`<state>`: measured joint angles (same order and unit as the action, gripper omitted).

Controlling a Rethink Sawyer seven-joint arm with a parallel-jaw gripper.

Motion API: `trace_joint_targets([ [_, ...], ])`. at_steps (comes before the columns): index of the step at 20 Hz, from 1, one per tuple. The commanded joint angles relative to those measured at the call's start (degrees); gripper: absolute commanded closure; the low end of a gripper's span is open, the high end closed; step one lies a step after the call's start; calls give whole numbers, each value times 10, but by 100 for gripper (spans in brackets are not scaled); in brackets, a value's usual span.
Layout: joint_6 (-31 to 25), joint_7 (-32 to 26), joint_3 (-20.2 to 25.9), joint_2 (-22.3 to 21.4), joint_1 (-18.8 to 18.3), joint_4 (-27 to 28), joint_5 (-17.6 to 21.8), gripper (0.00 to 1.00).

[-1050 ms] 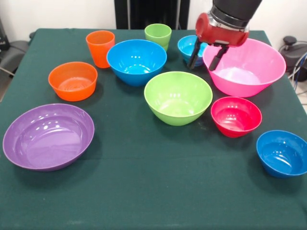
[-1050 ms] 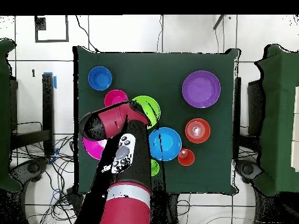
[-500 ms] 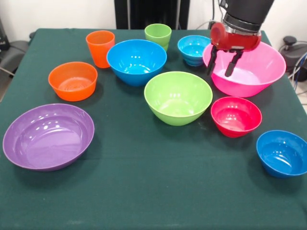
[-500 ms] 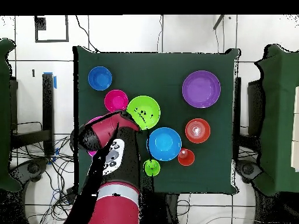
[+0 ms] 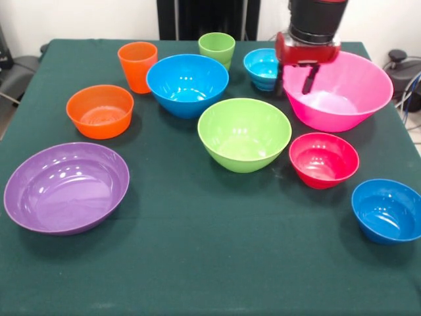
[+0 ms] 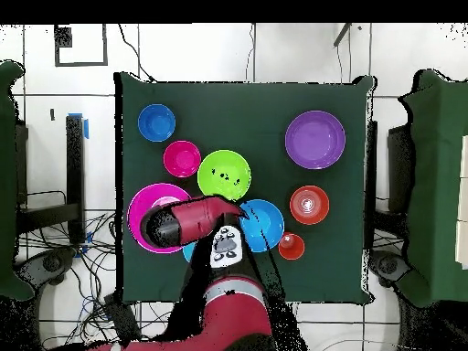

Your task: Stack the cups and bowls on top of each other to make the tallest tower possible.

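No writing shows on anything. The gripper hangs over the near-left rim of the glossy, round pink bowl, fingers spread moderately and holding nothing. All bowls and cups sit apart, unstacked, on the green cloth surface: a shallow purple bowl by one edge, the tapered orange cup and green cup towards the far edge.

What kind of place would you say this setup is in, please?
Most likely a robotics lab or test cell. A red robot arm works over a table covered in green cloth, loose cables trail over the tiled floor, and bright plastic bowls are laid out as test objects.
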<state>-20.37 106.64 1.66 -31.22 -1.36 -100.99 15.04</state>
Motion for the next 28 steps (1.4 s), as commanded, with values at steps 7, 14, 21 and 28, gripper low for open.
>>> trace_joint_targets([
  [7,114,117,-53,86,36,15,3,0],
  [14,122,100,-34,97,21,16,-2,0],
  [21,148,109,-66,100,36,10,0,0],
  [28,134,107,-60,75,28,-6,-11,0],
])
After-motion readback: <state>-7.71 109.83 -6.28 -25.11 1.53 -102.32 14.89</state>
